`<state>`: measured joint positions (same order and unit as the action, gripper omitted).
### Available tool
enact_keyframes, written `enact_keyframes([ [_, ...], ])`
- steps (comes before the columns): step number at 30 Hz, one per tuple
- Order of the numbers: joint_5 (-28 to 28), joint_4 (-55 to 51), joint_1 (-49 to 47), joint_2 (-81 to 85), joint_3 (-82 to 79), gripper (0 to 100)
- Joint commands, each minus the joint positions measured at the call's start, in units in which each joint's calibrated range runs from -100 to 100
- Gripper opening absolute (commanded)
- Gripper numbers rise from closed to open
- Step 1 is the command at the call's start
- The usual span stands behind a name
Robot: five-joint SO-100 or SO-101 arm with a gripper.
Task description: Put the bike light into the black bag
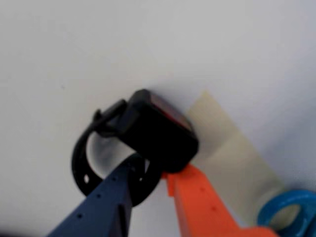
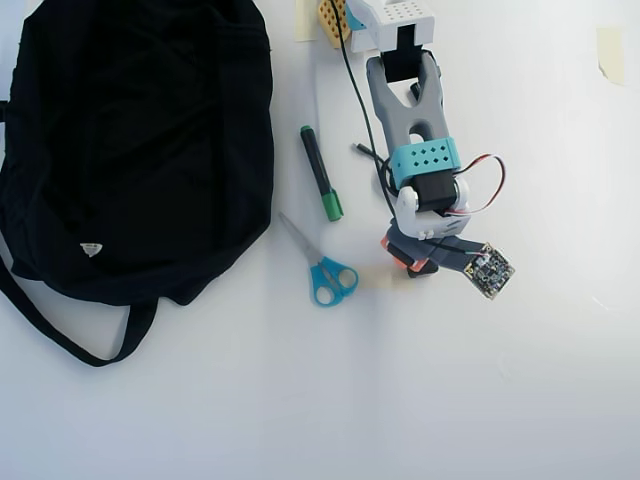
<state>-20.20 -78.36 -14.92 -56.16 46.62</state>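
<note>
The bike light (image 1: 158, 133), a small black block with a ring strap, lies on the white table in the wrist view. My gripper (image 1: 154, 177) is closed on its near end, with the dark blue finger (image 1: 108, 197) across the strap loop and the orange finger (image 1: 197, 197) against the body. I cannot tell if it is lifted. In the overhead view my gripper (image 2: 415, 265) covers the light. The black bag (image 2: 130, 140) lies slumped far to the left, with a white triangular label (image 2: 91, 249).
Blue-handled scissors (image 2: 325, 275) lie between gripper and bag, their handle also shows in the wrist view (image 1: 291, 212). A green-capped marker (image 2: 321, 172) lies above them. A beige tape patch (image 1: 232, 148) sits under the light. The arm base (image 2: 395, 20) is at the top edge.
</note>
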Motion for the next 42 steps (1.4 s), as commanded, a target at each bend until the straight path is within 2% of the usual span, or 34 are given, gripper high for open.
enact_keyframes([
  [1,-0.2,-0.2,-0.8,0.1,0.7,2],
  [11,1.7,-2.1,-0.2,1.3,1.8,2],
  [25,2.0,-20.7,1.4,1.4,24.3,2],
  [38,2.2,-21.1,5.6,1.7,37.0,2],
  [42,2.4,-21.3,6.5,5.0,36.1,2],
])
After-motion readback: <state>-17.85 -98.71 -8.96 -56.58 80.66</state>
